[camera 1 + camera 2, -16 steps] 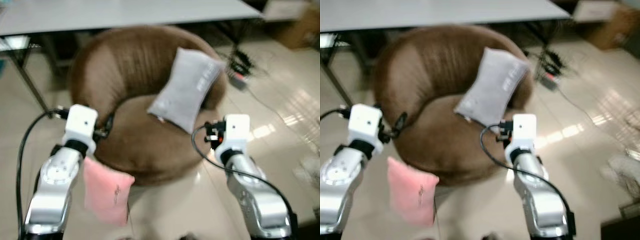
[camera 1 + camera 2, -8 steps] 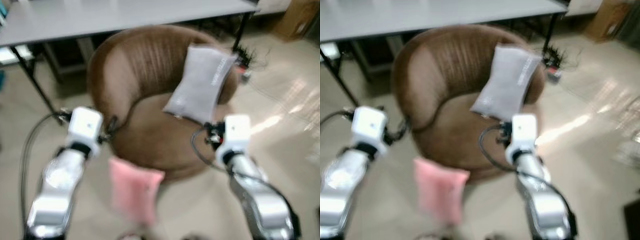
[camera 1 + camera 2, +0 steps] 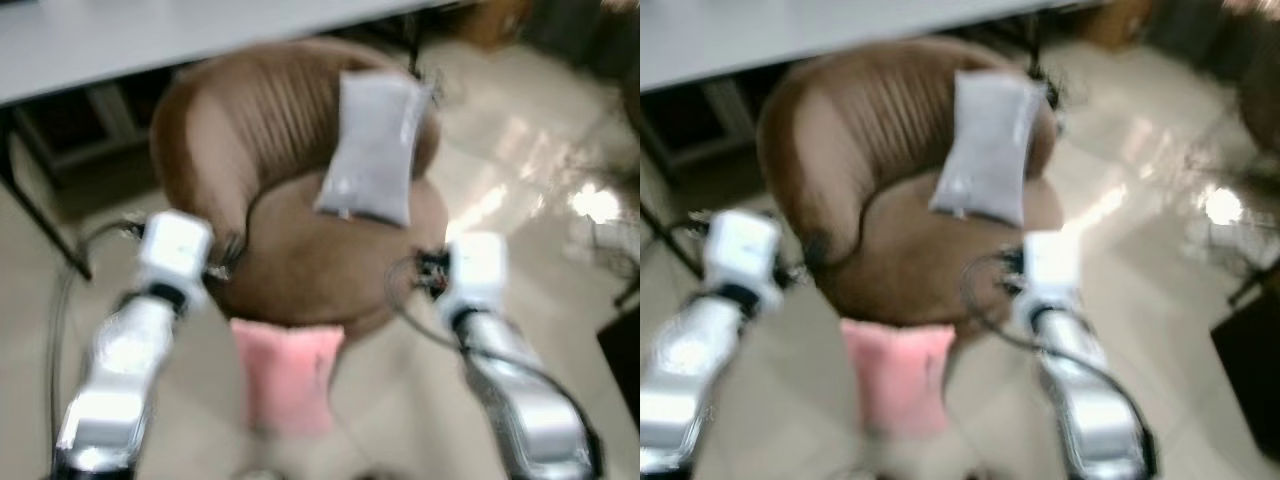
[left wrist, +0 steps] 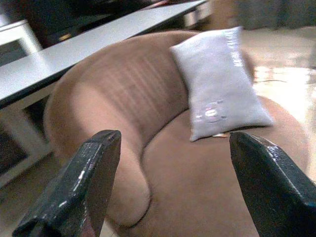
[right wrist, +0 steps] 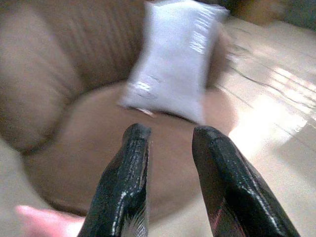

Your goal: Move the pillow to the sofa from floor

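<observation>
A pink pillow (image 3: 285, 375) lies on the pale floor against the front of a round brown sofa (image 3: 300, 265), between my two arms. Its edge also shows as pink pillow (image 5: 44, 222) in the right wrist view. A grey pillow (image 3: 370, 145) leans on the sofa's backrest. My left gripper (image 4: 173, 136) is open wide, pointing at the sofa seat from its left front. My right gripper (image 5: 172, 131) is open by a narrow gap with nothing between its fingers, aimed at the seat below the grey pillow (image 5: 173, 59). Both wrists hover above the floor, beside the sofa's front.
A long white table (image 3: 150, 40) stands right behind the sofa, with a dark leg (image 3: 40, 210) at the left. The glossy floor at the right shows bright reflections. A dark object (image 3: 620, 350) sits at the right edge and a brown box (image 3: 490, 15) at the back.
The camera has swung, so the whole scene shifted: the pink pillow now appears centred between my arms instead of under the left one. Both arms have moved a little, at about the same height.
</observation>
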You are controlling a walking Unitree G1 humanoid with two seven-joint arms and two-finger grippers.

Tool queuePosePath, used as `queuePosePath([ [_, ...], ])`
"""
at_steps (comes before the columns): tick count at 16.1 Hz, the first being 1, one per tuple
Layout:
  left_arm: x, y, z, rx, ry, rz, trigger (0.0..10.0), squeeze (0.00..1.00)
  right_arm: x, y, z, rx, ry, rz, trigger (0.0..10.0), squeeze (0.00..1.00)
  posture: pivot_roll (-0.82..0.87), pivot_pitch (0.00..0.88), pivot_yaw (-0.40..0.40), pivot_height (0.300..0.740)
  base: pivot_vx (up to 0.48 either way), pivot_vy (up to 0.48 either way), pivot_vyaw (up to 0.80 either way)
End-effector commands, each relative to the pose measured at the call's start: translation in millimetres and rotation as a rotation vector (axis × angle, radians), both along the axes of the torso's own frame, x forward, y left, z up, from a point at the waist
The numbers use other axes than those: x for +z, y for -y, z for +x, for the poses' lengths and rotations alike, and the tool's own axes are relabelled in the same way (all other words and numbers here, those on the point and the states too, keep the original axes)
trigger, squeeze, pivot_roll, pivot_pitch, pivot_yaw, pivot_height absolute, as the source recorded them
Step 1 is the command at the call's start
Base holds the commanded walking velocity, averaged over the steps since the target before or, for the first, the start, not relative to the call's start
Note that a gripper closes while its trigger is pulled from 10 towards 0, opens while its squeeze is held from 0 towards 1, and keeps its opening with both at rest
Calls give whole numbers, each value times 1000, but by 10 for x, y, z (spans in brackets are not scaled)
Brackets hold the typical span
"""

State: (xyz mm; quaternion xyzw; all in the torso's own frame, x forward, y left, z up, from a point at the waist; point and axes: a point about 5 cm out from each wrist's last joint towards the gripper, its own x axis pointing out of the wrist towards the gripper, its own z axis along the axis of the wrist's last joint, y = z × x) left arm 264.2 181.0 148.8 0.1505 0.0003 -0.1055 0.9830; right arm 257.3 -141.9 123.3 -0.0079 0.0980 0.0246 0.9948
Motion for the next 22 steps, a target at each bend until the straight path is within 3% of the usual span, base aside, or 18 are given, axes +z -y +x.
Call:
queuePosePath([
  [1, 33, -63, 0, 17, 8, 15, 10000, 0, 58, -57, 7, 20, 22, 9, 10000, 0, -12, 67, 11, 740, 0, 458, -800],
  [22, 6, -61, -19, -2, -7, 26, 10000, 0, 17, -46, -31, 12, -4, 14, 10000, 0, -12, 87, 14, 740, 0, 458, -800],
])
